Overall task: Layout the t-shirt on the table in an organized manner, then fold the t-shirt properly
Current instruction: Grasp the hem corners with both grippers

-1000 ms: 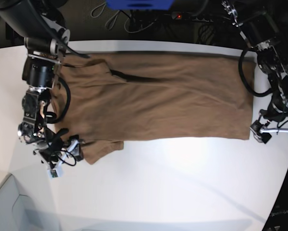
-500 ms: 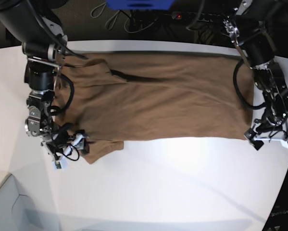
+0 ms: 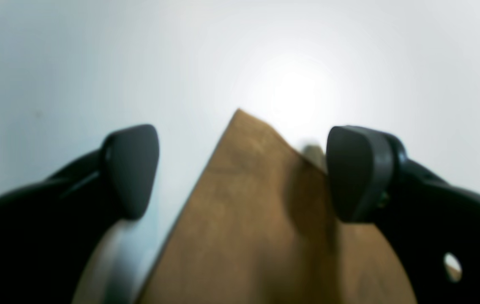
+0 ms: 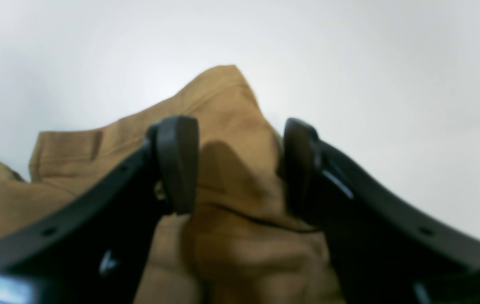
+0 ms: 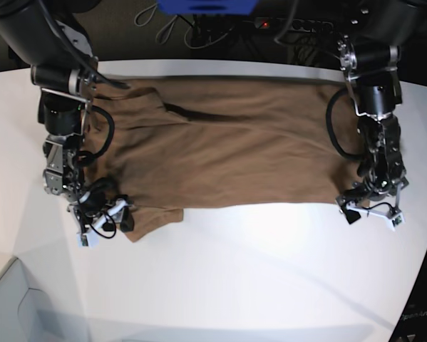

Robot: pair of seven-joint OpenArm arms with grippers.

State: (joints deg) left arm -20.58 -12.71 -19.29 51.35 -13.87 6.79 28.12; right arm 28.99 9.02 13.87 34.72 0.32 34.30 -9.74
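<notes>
Broadly, the white desk (image 5: 256,271) fills most of the base view, and the t-shirt (image 5: 242,149) is spread flat across its far half as a long tan band, one sleeve poking out at the near corner on that view's left. Laid out this way, the shirt appears ready for a lengthwise fold, which would explain why both arms are stationed at its two near corners.

At the hem end, the left tool (image 3: 242,173) is held low over the desk with its jaws wide apart; a pointed corner of the shirt lies between them, nearer one pad, and nothing is gripped. At the sleeve end, the right tool (image 4: 240,164) straddles a raised hump of cloth by the shoulder. Its jaws are partly apart, with the cloth between them; whether the pads are already pressing on the cloth cannot be told. The matching placement suggests that both corners are meant to be lifted together, so the near edge can be carried over evenly.

Beyond the far edge of the desk, dark cables (image 5: 199,32) and a blue object (image 5: 206,6) are seen, well clear of the work. A pale grey box corner (image 5: 13,303) sits at the near left of the base view, apart from the shirt. Nothing lies on the cloth itself; the bunched far sleeve and long creases across the body break the surface, and they may need smoothing.
</notes>
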